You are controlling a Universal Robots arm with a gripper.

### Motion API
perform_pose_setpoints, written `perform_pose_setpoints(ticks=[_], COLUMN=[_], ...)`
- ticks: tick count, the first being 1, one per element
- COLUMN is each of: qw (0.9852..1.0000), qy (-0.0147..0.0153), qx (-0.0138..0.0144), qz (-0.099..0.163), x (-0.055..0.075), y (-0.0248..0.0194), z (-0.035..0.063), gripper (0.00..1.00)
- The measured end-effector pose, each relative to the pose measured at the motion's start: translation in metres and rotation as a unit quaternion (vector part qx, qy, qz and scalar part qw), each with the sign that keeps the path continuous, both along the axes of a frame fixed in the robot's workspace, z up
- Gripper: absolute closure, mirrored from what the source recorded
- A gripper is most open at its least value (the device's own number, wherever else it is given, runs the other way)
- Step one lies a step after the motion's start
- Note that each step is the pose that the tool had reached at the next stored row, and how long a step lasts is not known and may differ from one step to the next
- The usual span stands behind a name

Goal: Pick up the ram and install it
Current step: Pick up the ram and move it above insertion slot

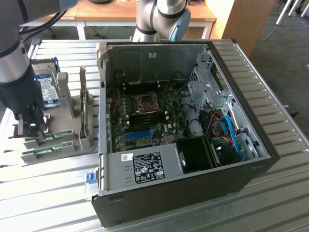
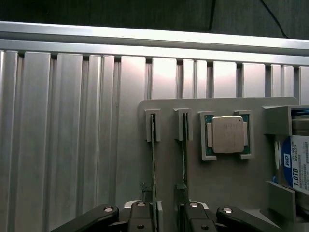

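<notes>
Two look-alike green sticks stand on edge in slots of a grey holder (image 1: 72, 145); the ram is one of them, and I cannot tell which. One stick (image 1: 53, 137) (image 2: 184, 145) lies nearer the hard drive. The other stick (image 1: 48, 151) (image 2: 153, 145) lies beside it. My gripper (image 1: 31, 129) (image 2: 166, 220) hovers open just above one end of the pair, holding nothing. Its centre sits between the two sticks, with a finger (image 2: 140, 217) close over each. The open computer case (image 1: 260, 145) lies to the exterior view's right, its motherboard memory slots (image 1: 145, 117) exposed.
On the holder sit a blue-labelled hard drive (image 1: 47, 89) (image 2: 297, 164), a processor chip (image 2: 228, 134) and an upright expansion card (image 1: 86, 111). The ribbed metal table (image 1: 48, 193) runs all round. Inside the case are a processor socket (image 1: 145, 100), cables and a black fan shroud (image 1: 195, 153).
</notes>
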State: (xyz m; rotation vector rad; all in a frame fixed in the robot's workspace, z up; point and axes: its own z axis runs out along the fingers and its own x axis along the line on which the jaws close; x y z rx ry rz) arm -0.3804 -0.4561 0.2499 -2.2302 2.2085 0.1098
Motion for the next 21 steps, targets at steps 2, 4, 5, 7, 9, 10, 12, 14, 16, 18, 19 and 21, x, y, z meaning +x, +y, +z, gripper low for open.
perform_pose_setpoints(ticks=[2, 4, 5, 7, 9, 10, 12, 14, 16, 18, 19, 21], qw=[1.0000, 1.0000, 1.0000, 1.0000, 1.0000, 1.0000, 1.0000, 1.0000, 1.0000, 1.0000, 1.0000, 1.0000], qy=[0.0000, 0.0001, 0.0000, 0.0001, 0.0002, 0.0001, -0.0001, 0.0000, 0.0000, 0.0000, 0.0001, 0.0000], qx=[0.0000, 0.0000, 0.0000, -0.0001, -0.0001, -0.0001, 0.0001, 0.0000, 0.0000, 0.0000, 0.0000, 0.0000], qz=[0.000, 0.000, 0.000, 0.000, 0.000, 0.000, 0.000, 0.000, 0.000, 0.000, 0.000, 0.000], x=[0.0000, 0.0000, 0.0000, 0.0000, 0.0000, 0.0000, 0.0001, 0.0000, 0.0000, 0.0000, 0.0000, 0.0000], y=[-0.0002, -0.0003, -0.0004, -0.0004, -0.0004, -0.0004, -0.0011, -0.0028, -0.0046, -0.0062, -0.0064, -0.0064], z=[-0.0036, -0.0073, -0.0090, -0.0102, -0.0102, -0.0103, -0.0106, -0.0104, -0.0104, -0.0104, -0.0104, -0.0104], gripper=[0.69, 0.69, 0.69, 0.69, 0.69, 0.69, 0.69, 0.69, 0.69, 0.69, 0.69, 0.69])
